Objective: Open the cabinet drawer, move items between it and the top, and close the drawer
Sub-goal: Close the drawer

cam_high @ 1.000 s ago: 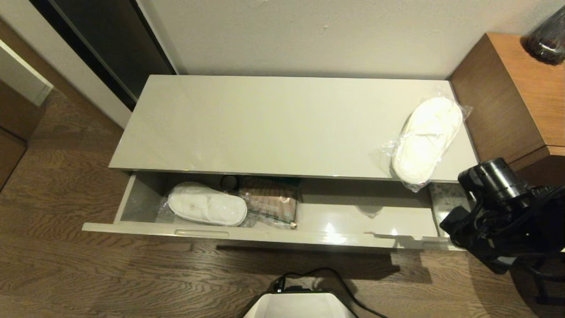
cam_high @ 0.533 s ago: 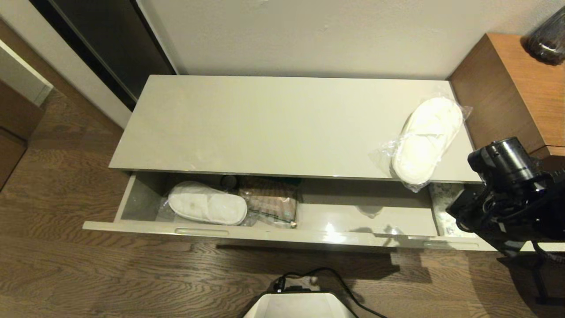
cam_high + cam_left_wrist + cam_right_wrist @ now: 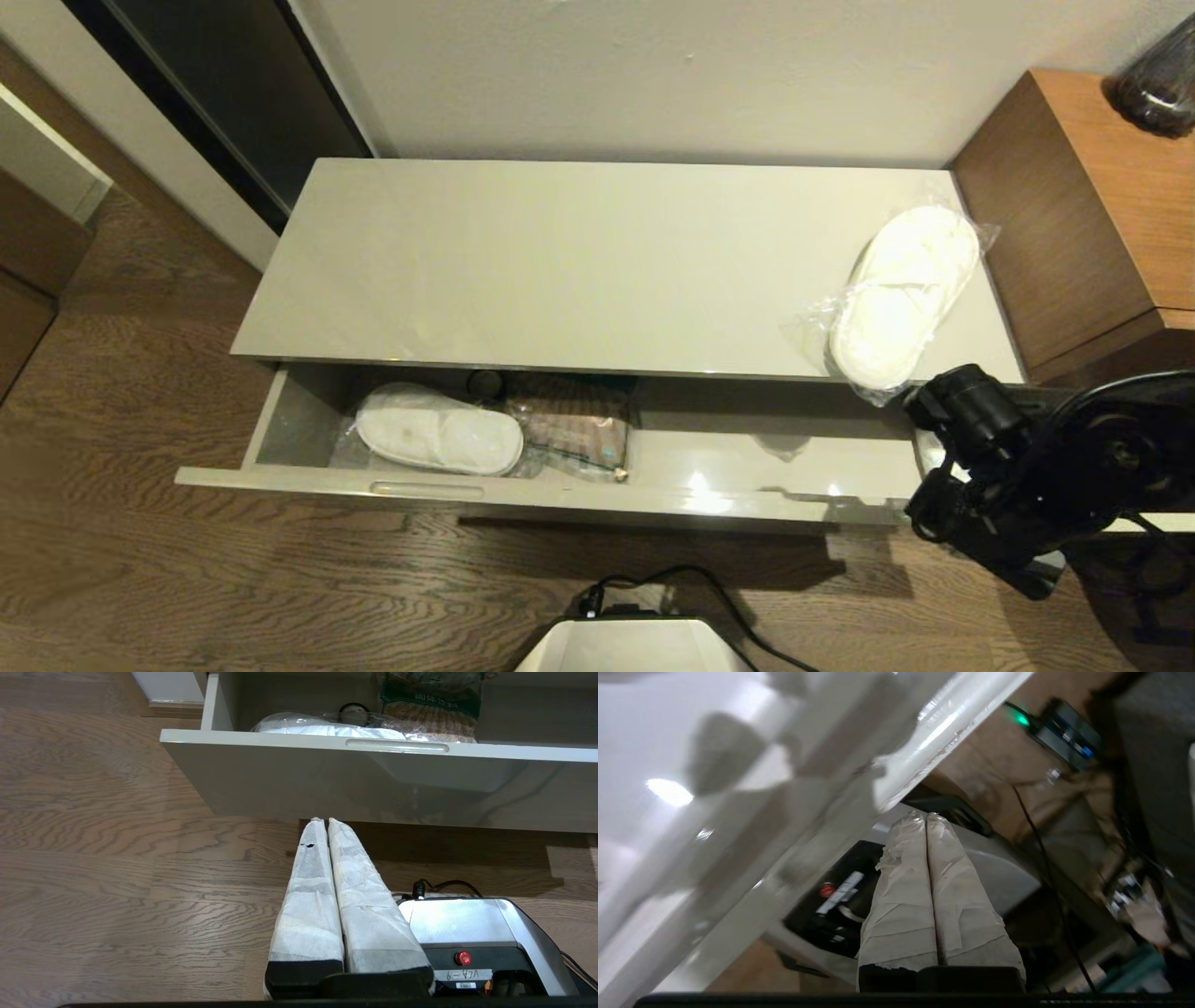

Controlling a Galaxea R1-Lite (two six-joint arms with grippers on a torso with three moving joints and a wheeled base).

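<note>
The drawer (image 3: 579, 497) of the low cabinet stands pulled out under the glossy beige top (image 3: 579, 261). One bagged white slipper pair (image 3: 901, 294) lies on the top's right end. In the drawer's left half lie the other slipper pair (image 3: 439, 441), a small black tape roll (image 3: 485, 381) and the brown bag (image 3: 574, 431). My right arm (image 3: 1018, 467) covers the drawer's right end and hides the flat white packet. The right gripper (image 3: 926, 814) is shut and empty beside the drawer's front edge. The left gripper (image 3: 324, 820), shut and empty, hangs low before the drawer front (image 3: 373, 779).
A brown wooden unit (image 3: 1092, 187) with a dark vase (image 3: 1158, 84) stands against the cabinet's right side. My own base (image 3: 635, 644) and its cable sit on the wood floor just before the drawer. A dark doorway (image 3: 233, 93) is at the back left.
My right arm has swung left and down from beside the wooden unit, and now covers the drawer's right end. The slippers, the bag and the drawer have not moved.
</note>
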